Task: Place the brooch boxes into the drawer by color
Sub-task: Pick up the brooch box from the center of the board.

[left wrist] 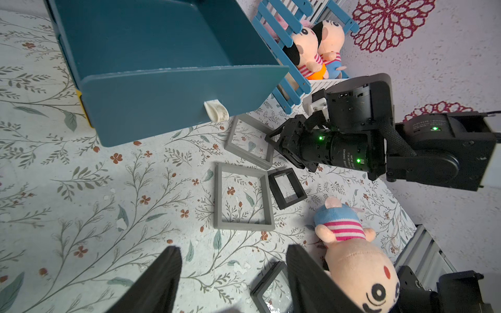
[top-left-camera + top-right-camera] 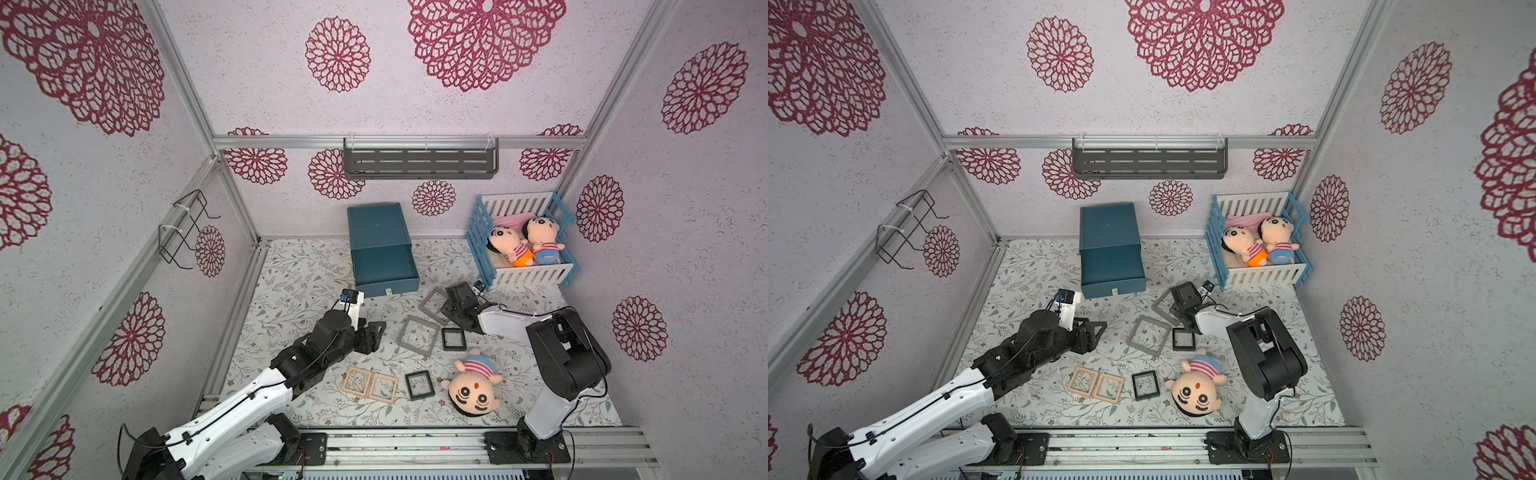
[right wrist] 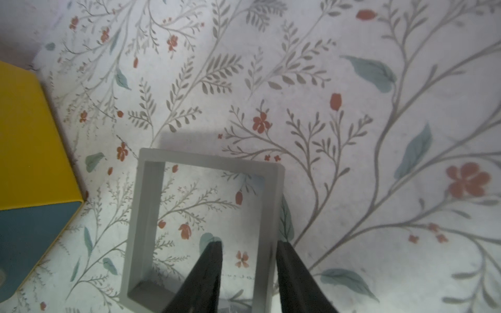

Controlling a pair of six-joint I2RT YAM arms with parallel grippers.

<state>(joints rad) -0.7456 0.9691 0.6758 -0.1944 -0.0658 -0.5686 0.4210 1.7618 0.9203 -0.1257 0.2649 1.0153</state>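
Table (image 2: 299,286) under floral cloth. Teal cabinet (image 2: 378,224) at the middle of the far edge, its drawer (image 2: 388,286) pulled out toward the front edge. Blue-and-white crib (image 2: 536,275) in the far right corner, two small plush dolls (image 2: 509,245) lying inside it.

All six boxes are out on the cloth.

Right fingers (image 3: 208,271): apart, straddling one side rail of the far grey brooch box (image 3: 200,206). One finger is over the clear centre with a gap to the rail, the other is at the rail's outer face. Not clamped. This box sits just off the drawer's front right corner. In both top views the right wrist covers part of it. Cannot tell whether it lies flat or has one edge raised.

Near grey brooch box (image 2: 417,336): flat, about mid-table, just on the front side of the far one. Far black brooch box (image 2: 454,338) is just beside its right edge, corner to corner; cannot tell whether they touch.

Left fingers (image 1: 160,281): apart, only cloth between them, held over the table to the left of the near grey brooch box. The left wrist view shows the near black brooch box (image 2: 419,385) partly hidden behind one finger.

Toward the front edge, left to right:
- left wood-coloured brooch box (image 2: 356,380)
- right wood-coloured brooch box (image 2: 383,387), side by side with the left one and touching it
- the near black brooch box, just beside the pair
- a large plush doll (image 2: 476,386), face up, head toward the front edge
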